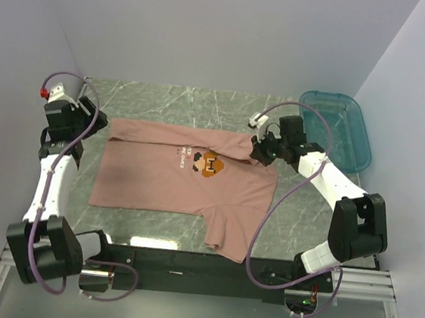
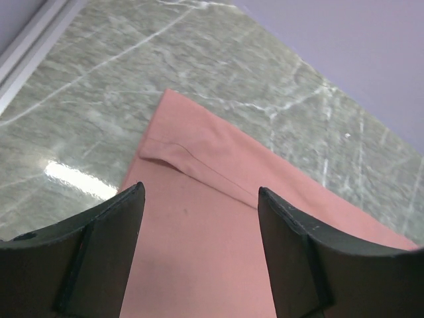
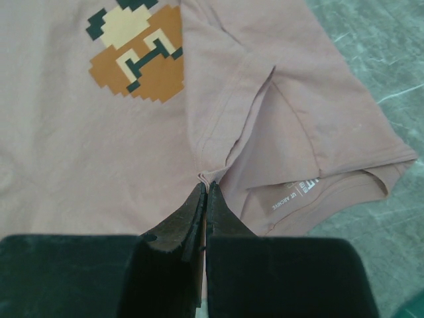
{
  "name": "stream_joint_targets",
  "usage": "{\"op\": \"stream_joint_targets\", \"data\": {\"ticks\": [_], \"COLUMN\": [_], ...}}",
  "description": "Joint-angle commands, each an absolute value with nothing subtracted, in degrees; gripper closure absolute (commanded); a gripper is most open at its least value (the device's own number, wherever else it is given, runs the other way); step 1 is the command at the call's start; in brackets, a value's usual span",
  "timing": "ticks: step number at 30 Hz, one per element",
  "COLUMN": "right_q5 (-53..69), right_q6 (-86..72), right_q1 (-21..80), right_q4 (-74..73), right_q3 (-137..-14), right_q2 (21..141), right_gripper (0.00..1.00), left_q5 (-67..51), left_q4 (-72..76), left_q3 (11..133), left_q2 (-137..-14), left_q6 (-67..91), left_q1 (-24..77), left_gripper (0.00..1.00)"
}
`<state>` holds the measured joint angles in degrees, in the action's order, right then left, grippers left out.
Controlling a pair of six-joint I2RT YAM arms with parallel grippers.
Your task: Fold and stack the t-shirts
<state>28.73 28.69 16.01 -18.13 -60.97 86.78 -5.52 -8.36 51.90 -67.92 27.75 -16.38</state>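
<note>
While t-shirt (image 1: 156,187) is laid print-up across marble table (image 1: 166,97), far edge folded over, left gripper (image 2: 200,192) is held above its far left corner, jaws spread; right gripper (image 3: 204,189) is pressed together, pinching small cloth ridge beside pixel print (image 3: 136,56); teal bin (image 1: 337,130) is set at far right

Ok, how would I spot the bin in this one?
Start at the green marble table. At its far right corner, by the side wall, sits the bin. It is the only rigid, translucent teal thing there, unlike the soft pink t-shirt spread mid-table.
</note>
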Motion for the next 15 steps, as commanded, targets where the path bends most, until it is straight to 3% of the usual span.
{"op": "stream_joint_targets", "data": {"ticks": [1, 8, 15], "right_q5": [30.67, 28.83, 27.34], "right_q6": [32.42, 34.36, 35.68], "right_q1": [17.22, 19.95, 21.18], "right_q4": [-19.94, -21.44, -21.89], "right_q3": [-60.47, -60.29, -59.41], "right_q2": [84.29, 85.25, 84.64], "right_gripper": [1.0, 1.0, 1.0], "left_q5": [-10.1, -10.73, -3.78], "left_q4": [-9.31, -14.32, -18.98], "left_q3": [49.05, 45.97, 45.27], "left_q2": [-63.9, -57.4, -53.97], "left_q6": [27.16, 24.09, 20.92], "left_q1": [-15.82, -10.65, -3.52], "left_gripper": [0.26, 0.27, 0.27]}}
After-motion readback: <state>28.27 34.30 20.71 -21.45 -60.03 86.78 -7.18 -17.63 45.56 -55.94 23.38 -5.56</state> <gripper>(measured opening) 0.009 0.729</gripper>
